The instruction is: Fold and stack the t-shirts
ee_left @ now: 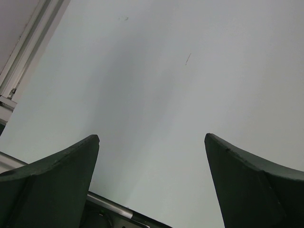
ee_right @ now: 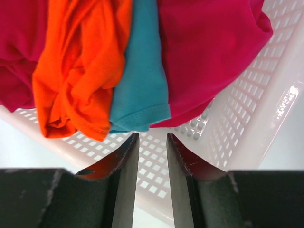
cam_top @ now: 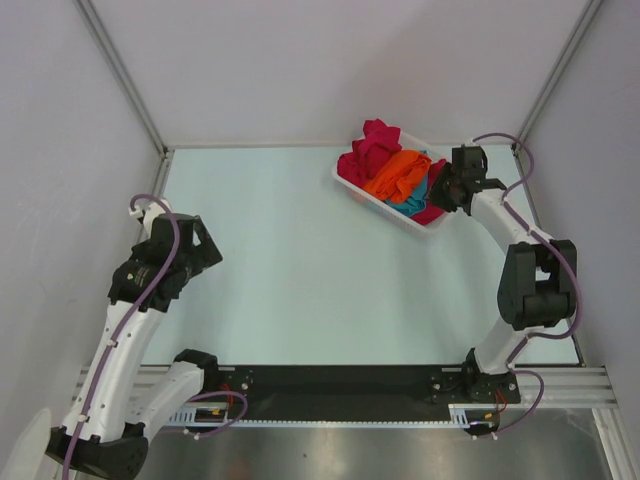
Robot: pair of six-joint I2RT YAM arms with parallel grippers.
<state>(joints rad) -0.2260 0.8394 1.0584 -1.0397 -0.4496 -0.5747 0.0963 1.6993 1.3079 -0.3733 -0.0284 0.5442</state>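
Observation:
Crumpled t-shirts fill a white slatted basket (cam_top: 372,203) at the back right of the table: a crimson one (cam_top: 372,148), an orange one (cam_top: 398,175) and a teal one (cam_top: 412,205). My right gripper (cam_top: 438,190) hovers at the basket's right end. In the right wrist view its jaws stand a little apart, open (ee_right: 152,136), with only the basket wall (ee_right: 247,114) behind the gap. Just beyond the tips hang the teal hem (ee_right: 142,80), the orange cloth (ee_right: 80,61) and the crimson cloth (ee_right: 209,52). My left gripper (cam_top: 210,250) is wide open (ee_left: 152,137) over bare table, far from the shirts.
The pale green table (cam_top: 300,260) is enclosed by grey walls with metal frame posts. A black rail (cam_top: 340,380) runs along the near edge between the arm bases. The table's left frame edge (ee_left: 12,80) shows in the left wrist view.

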